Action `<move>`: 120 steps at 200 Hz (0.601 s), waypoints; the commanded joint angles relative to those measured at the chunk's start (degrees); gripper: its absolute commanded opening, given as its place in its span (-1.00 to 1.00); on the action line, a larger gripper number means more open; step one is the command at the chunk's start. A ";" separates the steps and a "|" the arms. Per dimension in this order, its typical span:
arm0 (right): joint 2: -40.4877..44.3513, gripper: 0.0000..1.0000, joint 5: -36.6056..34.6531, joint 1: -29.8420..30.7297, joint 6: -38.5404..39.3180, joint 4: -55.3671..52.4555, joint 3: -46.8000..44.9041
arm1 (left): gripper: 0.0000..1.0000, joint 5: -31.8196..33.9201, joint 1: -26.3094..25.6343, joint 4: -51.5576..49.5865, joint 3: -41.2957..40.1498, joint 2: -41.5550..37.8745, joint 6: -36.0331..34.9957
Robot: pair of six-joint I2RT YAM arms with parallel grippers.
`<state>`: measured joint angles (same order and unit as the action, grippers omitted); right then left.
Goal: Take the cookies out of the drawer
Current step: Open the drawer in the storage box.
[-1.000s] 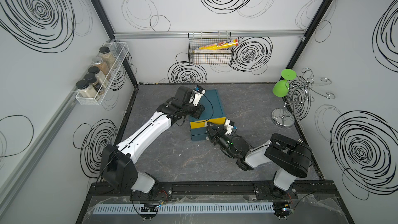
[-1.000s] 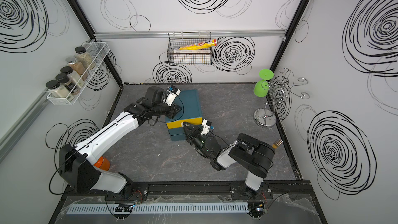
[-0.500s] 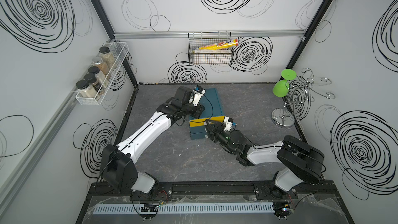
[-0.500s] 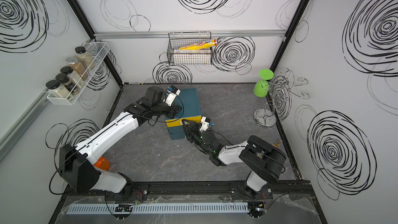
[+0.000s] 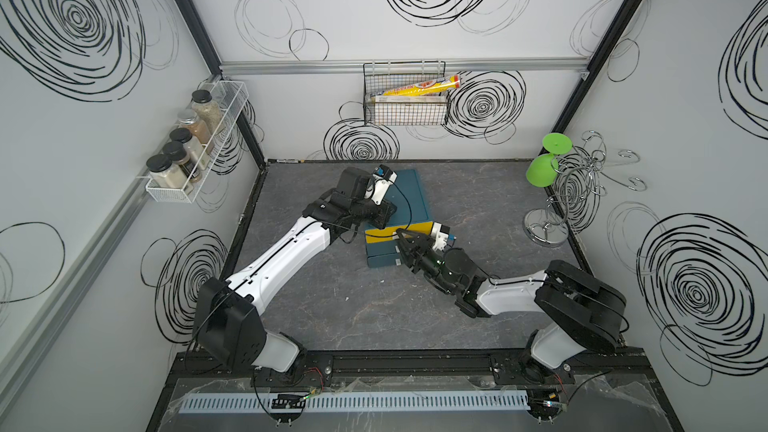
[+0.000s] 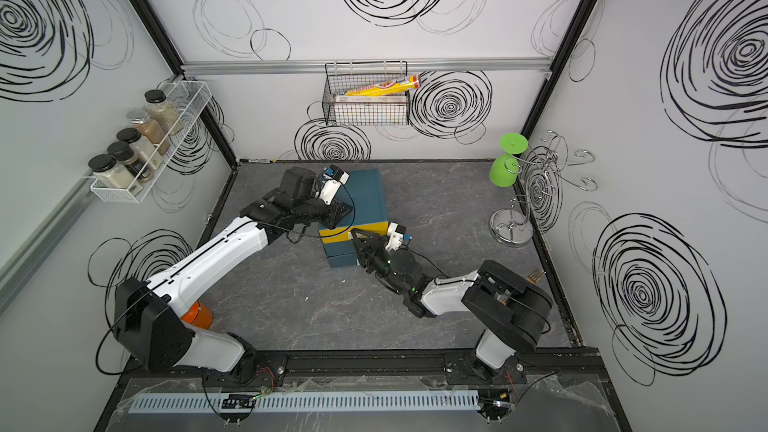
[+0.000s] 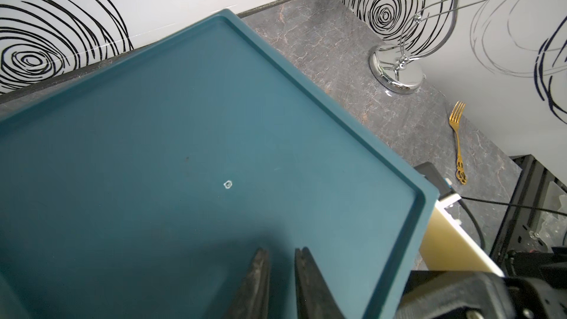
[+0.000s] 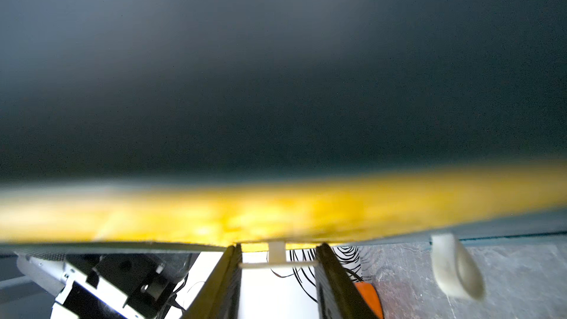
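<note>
Between the right gripper's [image 5: 402, 245] jaws sits the white pull [image 8: 277, 251] of the yellow drawer [image 6: 370, 229]; the jaws straddle it narrowly, though a firm pinch cannot be confirmed. Drawer looks shut, so the cookies are unseen (presumably inside, beyond those tips). Further off, the left gripper [image 7: 281, 251], nearly closed and empty, rests on the teal cabinet [image 7: 184, 118] top beneath it, evidently to steady the unit against the tug.

Grey tabletop [image 5: 332, 309]: drawer unit [image 5: 409, 195], chrome stand [image 5: 545, 231], fork [image 7: 457, 139].

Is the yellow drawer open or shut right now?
Shut, seemingly: the yellow drawer front sits flush with the teal fronts below; no interior shows.
</note>
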<state>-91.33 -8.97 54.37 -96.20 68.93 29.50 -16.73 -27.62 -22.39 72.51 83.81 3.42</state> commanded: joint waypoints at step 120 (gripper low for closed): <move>8.55 -0.34 2.99 1.26 3.98 -13.40 -0.05 | -0.57 -0.37 1.39 -4.51 -2.57 3.36 0.19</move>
<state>-86.41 -5.56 54.06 -94.48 59.72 30.30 -17.74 -26.83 -21.69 72.36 84.20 3.42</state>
